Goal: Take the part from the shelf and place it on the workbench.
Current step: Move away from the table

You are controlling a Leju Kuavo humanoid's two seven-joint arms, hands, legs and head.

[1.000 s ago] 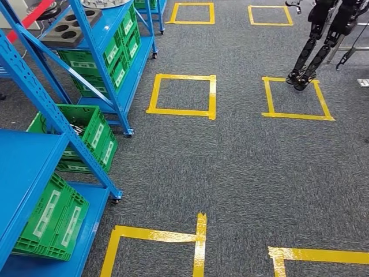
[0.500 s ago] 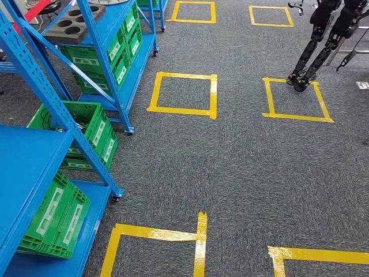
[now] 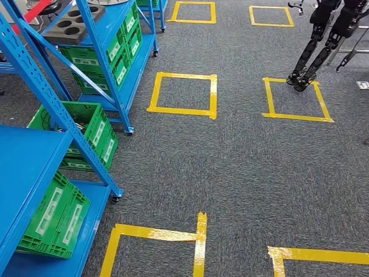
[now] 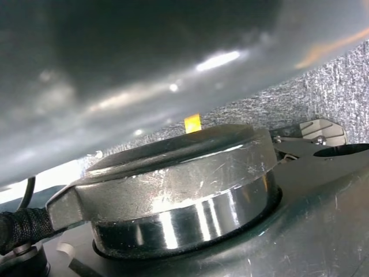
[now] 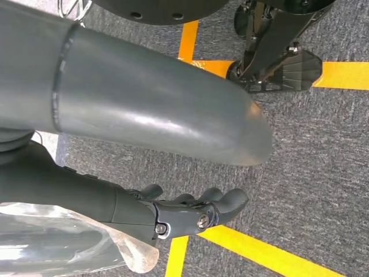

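Standing here watching, the nearest blue shelf [image 3: 26, 167] sits at about 8 o'clock from the robot, with a green crate [image 3: 54, 216] tipped on its bottom deck. Another green crate [image 3: 93, 133] is on the floor just behind it. A second blue rack [image 3: 126, 63] stands further off at 10 o'clock. It's carrying more green crates, plus a grey tray [image 3: 71, 26] with round holes up on its top level.

The grey carpet [image 3: 244, 167] is marked out in yellow tape squares [image 3: 211, 95]. There's one at 12, one at 1, and two partial ones right at the robot's feet. At 2 o'clock, the dark legs of another robot [image 3: 313, 55] stand on the corner of a tape square.

The right robot hand [image 5: 191, 210] hangs over the carpet with its dark fingers stretched out and nothing in them.

For the left robot hand [image 4: 130, 57] all I get is a blurry grey bulk, so I can't tell if it's open or holding anything. Pressed right up against that camera is a shiny, scratched round metal piece [image 4: 183, 190]. That's the robot's own leg joint.
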